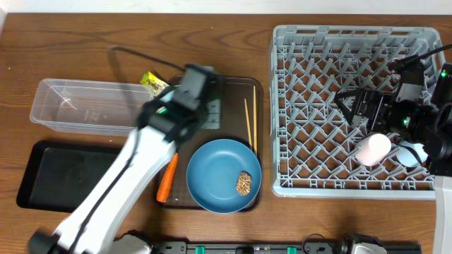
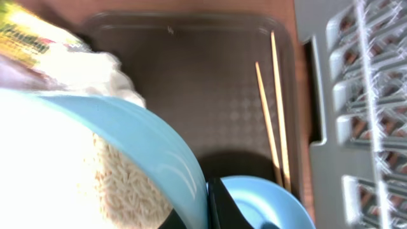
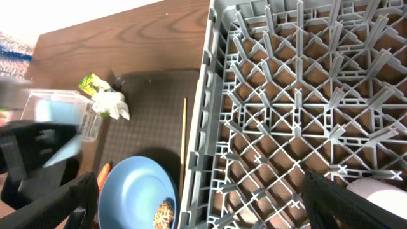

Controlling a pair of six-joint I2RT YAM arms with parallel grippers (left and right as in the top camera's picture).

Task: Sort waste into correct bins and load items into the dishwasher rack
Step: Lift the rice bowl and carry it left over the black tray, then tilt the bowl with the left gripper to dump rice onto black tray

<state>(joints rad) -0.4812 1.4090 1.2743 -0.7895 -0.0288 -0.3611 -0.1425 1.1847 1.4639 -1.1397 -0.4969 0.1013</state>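
Brown wooden tabletop fills the scene. My left gripper is closed on the rim of the light-blue cup, as far as I can judge from a blurred wrist view. White rice grains sit inside the cup. Under those jaws lies the dark-brown serving tray. The chopsticks lie on the tray to one side of the jaws, and the blue plate is near the fingertips, with the brown food lump on it. The carrot lies beside the plate at the tray's edge. The crumpled tissue and snack wrapper lie beyond the cup. The clear tub and black tray sit well off to the other side.

My right gripper hangs over the dishwasher rack, fingers spread wide with nothing between them. The pink cup lies in the rack just beside one finger.
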